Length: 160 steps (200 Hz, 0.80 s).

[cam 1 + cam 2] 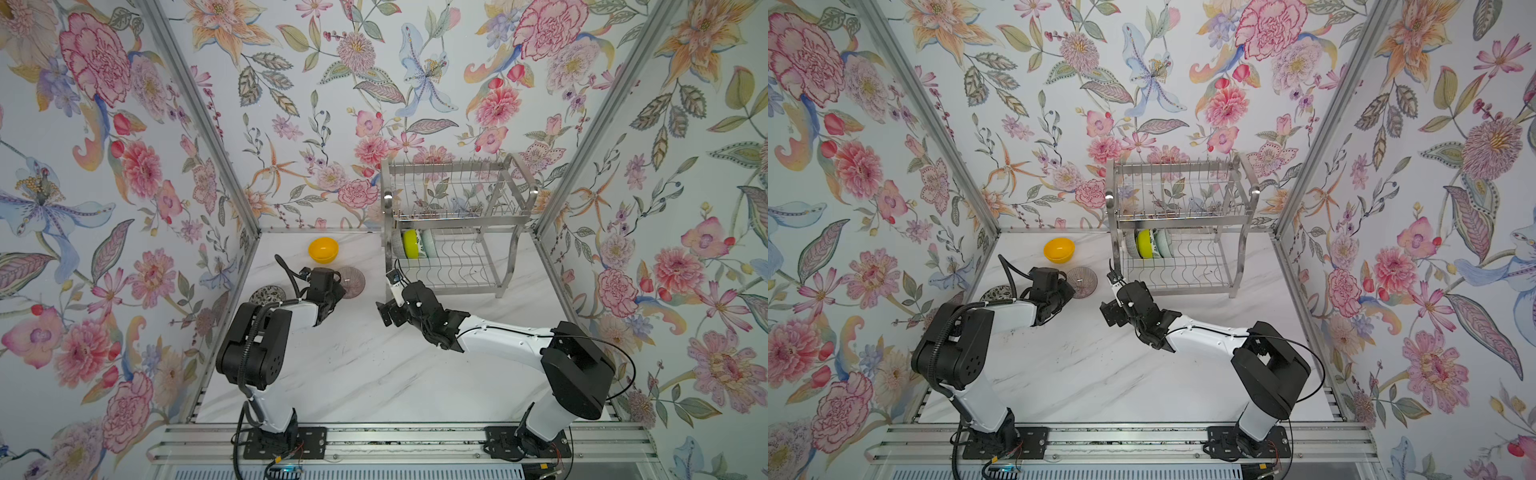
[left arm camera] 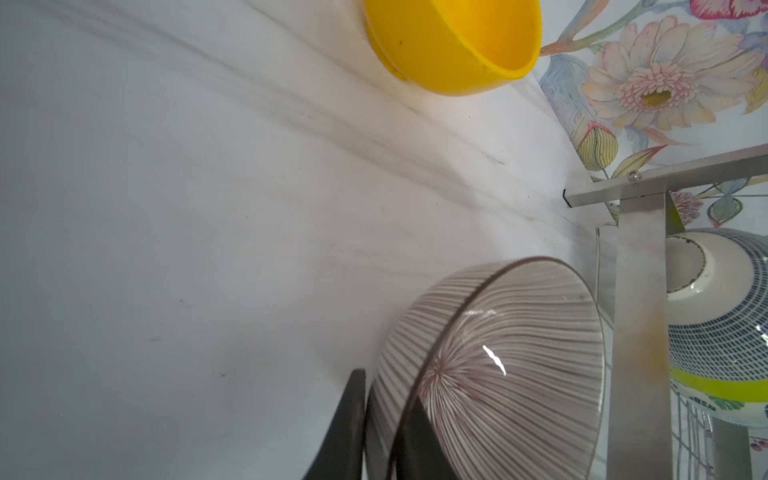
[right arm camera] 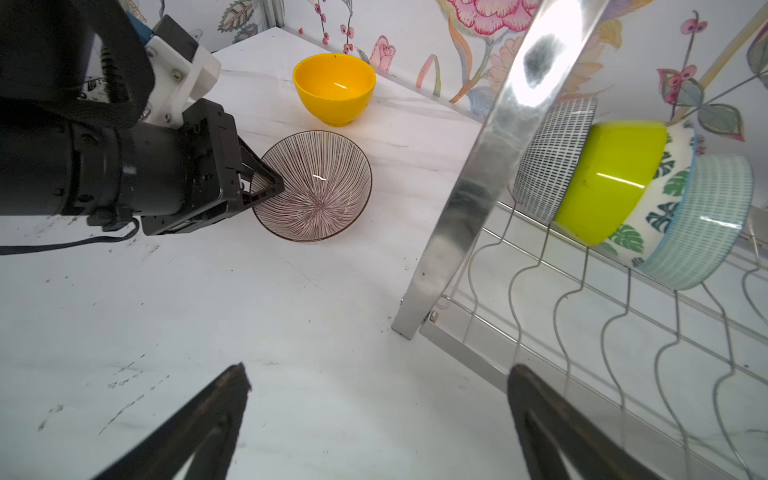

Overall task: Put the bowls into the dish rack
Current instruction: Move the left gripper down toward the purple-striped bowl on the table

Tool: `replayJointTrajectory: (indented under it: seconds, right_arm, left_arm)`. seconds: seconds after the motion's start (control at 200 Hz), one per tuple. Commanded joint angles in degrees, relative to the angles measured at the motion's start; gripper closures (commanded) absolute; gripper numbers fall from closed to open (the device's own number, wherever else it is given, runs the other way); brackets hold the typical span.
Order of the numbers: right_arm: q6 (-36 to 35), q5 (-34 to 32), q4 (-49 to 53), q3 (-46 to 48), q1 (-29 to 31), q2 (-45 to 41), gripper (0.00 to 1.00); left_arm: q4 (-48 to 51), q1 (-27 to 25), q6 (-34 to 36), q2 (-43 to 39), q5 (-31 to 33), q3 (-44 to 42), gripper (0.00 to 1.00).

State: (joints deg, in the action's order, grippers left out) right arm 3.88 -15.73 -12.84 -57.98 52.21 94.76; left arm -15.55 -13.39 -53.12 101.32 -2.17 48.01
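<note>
Pinching thin round rim of ribbed glass bowl [image 3: 324, 195] (left gripper [image 3: 272, 185] clamped)

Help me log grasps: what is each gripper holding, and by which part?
The left gripper is shut on the rim of the ribbed bowl, one finger inside, one outside. The right gripper is open and holds nothing.

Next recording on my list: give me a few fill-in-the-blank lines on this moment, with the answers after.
The left gripper pinches the ribbed bowl at its ____. The right gripper has its jaws ____. The dish rack holds ____ bowls. They all sit on its ____ tier.
Missing words: rim, open, four, lower.
</note>
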Motion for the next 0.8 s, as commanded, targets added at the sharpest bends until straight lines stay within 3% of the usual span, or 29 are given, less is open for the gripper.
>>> replayJointTrajectory:
  seconds: [0.0,0.215,0.415,0.61,0.796]
  right_arm:
    - [1.7,-1.1,1.2,-0.6,-0.7,0.2,0.01]
    - [4.0,-2.1,4.2,-1.0,-1.8,-0.9,0.02]
    - [7.1,-3.4,6.7,1.2,-3.4,-4.9,0.02]
    - [11.9,-4.0,10.5,4.3,-7.6,-10.5,0.01]
    - [15.5,-3.6,14.6,7.4,-12.8,-16.5,0.02]
  left_arm:
    - [-1.5,0.6,-0.1,-1.1,-0.1,-1.5,0.97]
    - [0.8,0.6,2.0,-8.2,-1.0,-5.1,1.0]
    - [9.1,-2.4,7.9,-17.6,1.6,-7.6,1.0]
    - [15.4,-10.6,10.8,-23.2,5.5,-8.7,1.0]
    - [16.3,-20.5,9.3,-23.3,8.7,-8.8,1.0]
